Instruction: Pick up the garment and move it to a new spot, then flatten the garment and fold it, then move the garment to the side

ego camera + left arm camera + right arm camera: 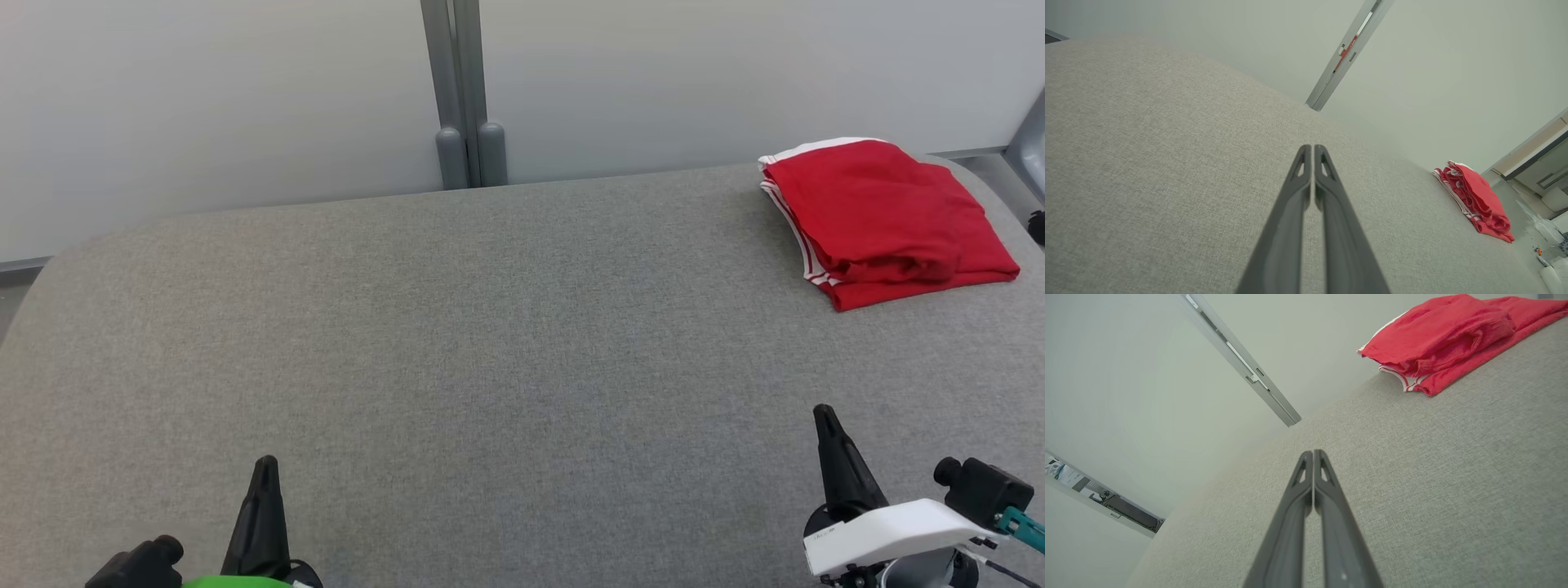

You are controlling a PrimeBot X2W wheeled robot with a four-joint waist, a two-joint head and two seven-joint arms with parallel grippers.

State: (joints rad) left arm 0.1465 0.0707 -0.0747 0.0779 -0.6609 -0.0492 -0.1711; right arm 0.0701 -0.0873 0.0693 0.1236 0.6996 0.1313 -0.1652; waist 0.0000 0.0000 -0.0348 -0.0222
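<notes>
The garment [882, 219] is red with white stripes along one edge. It lies folded at the far right of the grey fabric table [490, 343]. It also shows in the left wrist view as the garment [1476, 200] and, closer, in the right wrist view as the garment [1445, 339]. My left gripper [265, 467] sits at the lower left, shut and empty, far from the cloth. My right gripper [823, 412] is at the lower right, shut and empty, well short of the garment. In both wrist views the left gripper [1312, 148] and the right gripper [1312, 452] have their fingers pressed together.
A pale wall stands behind the table, with a grey vertical post [465, 90] at its middle. The table's far edge runs just beyond the garment, and its right edge is close beside it. Bare grey fabric lies between the grippers and the cloth.
</notes>
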